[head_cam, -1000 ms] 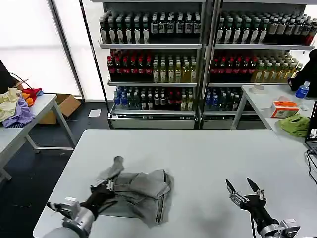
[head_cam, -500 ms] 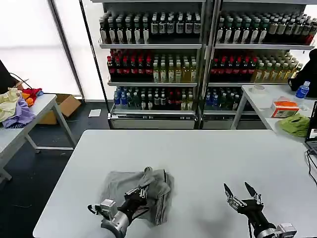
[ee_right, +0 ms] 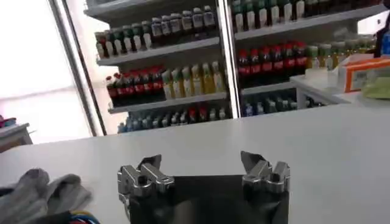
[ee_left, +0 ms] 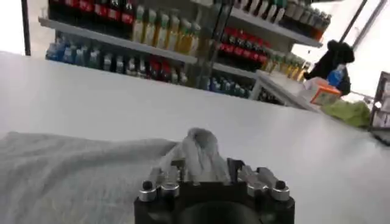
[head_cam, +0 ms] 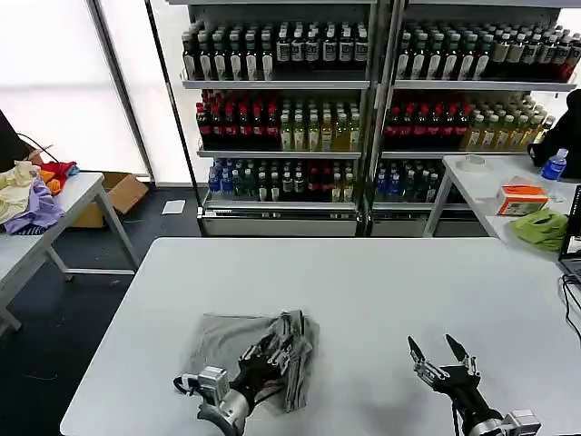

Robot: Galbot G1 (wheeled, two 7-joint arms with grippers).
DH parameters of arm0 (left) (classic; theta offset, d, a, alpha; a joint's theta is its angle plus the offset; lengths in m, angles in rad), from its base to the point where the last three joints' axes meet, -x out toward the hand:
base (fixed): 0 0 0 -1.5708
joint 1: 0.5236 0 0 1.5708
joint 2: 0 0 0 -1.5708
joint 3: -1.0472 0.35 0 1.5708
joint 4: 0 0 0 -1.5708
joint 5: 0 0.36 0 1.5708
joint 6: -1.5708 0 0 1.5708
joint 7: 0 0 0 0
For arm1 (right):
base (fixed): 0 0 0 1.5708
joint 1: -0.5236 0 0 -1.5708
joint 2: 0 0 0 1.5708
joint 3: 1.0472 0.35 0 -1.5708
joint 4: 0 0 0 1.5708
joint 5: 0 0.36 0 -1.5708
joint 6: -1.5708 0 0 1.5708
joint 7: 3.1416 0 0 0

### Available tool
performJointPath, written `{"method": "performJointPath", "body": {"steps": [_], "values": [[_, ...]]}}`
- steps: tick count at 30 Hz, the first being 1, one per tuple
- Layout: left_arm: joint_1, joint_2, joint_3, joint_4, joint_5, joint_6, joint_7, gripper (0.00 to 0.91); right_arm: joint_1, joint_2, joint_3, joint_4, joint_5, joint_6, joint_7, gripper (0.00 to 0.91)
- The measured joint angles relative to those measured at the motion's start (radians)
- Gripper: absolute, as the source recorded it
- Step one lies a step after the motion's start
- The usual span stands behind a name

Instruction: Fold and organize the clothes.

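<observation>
Left pincer (head_cam: 266, 356), at the near edge of the surface (head_cam: 381, 282), is clenched on a fold of the grey shirt (head_cam: 227, 338), having carried it across since approx. 1 s ago; fold partway done. Right pincer (head_cam: 438, 355) hovers released, well apart. Shirt's print & collar hidden.

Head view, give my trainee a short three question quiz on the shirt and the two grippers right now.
1. True or false: the right gripper is shut on the grey shirt.
2. Which gripper has shirt fabric bunched in its jaws?
A. left gripper
B. right gripper
C. neither
3. Fill in: the shirt lies on the white ____.

Key: 1 false, its jaws stand open over bare table. 2 A. 3 table.
</observation>
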Motion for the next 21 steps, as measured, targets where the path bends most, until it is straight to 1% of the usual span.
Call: {"method": "performJointPath", "body": {"steps": [4,9,14,21], "values": [[0.037,0.021,-0.065,-0.087,-0.029,0.015,-0.003,0.907,0.002,0.000,-0.005,0.000,-0.001,-0.001,0.001,0.907],[0.079,0.057,-0.214,-0.121,-0.035,0.022,0.022,0.907,0.003,0.003,-0.014,0.000,-0.006,-0.002,0.002,0.907],[0.097,0.085,-0.348,-0.067,-0.029,0.020,0.049,0.907,-0.001,-0.002,-0.016,0.000,-0.008,-0.003,0.003,0.907],[0.093,0.078,-0.416,0.035,0.004,0.022,0.047,0.907,0.005,0.000,-0.015,0.003,-0.009,-0.009,0.004,0.907]]}}
